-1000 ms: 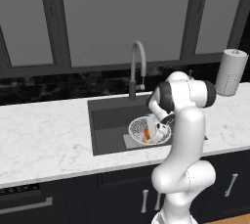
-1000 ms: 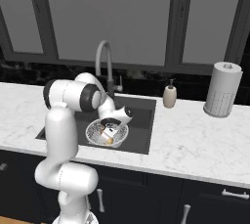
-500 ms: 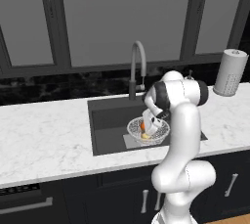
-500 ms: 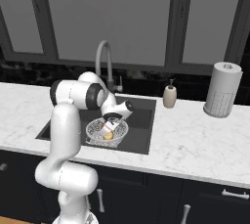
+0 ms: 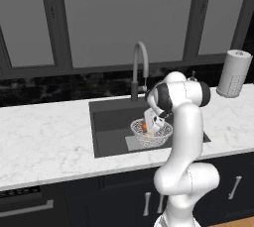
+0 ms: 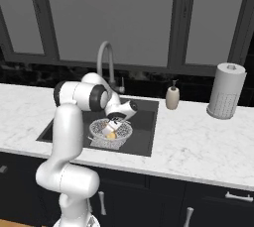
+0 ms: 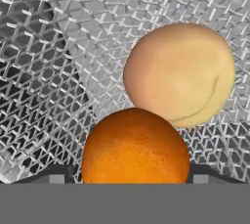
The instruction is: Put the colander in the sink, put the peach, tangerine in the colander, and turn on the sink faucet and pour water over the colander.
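Observation:
The white-grey mesh colander (image 5: 159,137) (image 6: 97,133) (image 7: 49,71) sits in the dark sink (image 5: 111,122) (image 6: 144,122), in front of the grey gooseneck faucet (image 5: 140,65) (image 6: 105,60). My gripper (image 5: 149,126) (image 6: 110,129) (image 7: 129,175) reaches down into the colander and is shut on the bright orange tangerine (image 7: 135,147) (image 5: 144,127). The paler peach (image 7: 180,74) (image 6: 112,135) lies on the mesh just beyond, touching the tangerine. I see no water stream at the spout.
A white paper-towel roll (image 5: 233,74) (image 6: 225,90) stands on the marble counter (image 5: 44,141) at the right. A soap dispenser (image 6: 172,98) stands by the sink's back right corner. Dark windows run behind the counter.
The hand has moved slightly higher inside the colander, with the tangerine still beside the peach. The colander and peach have shifted a little.

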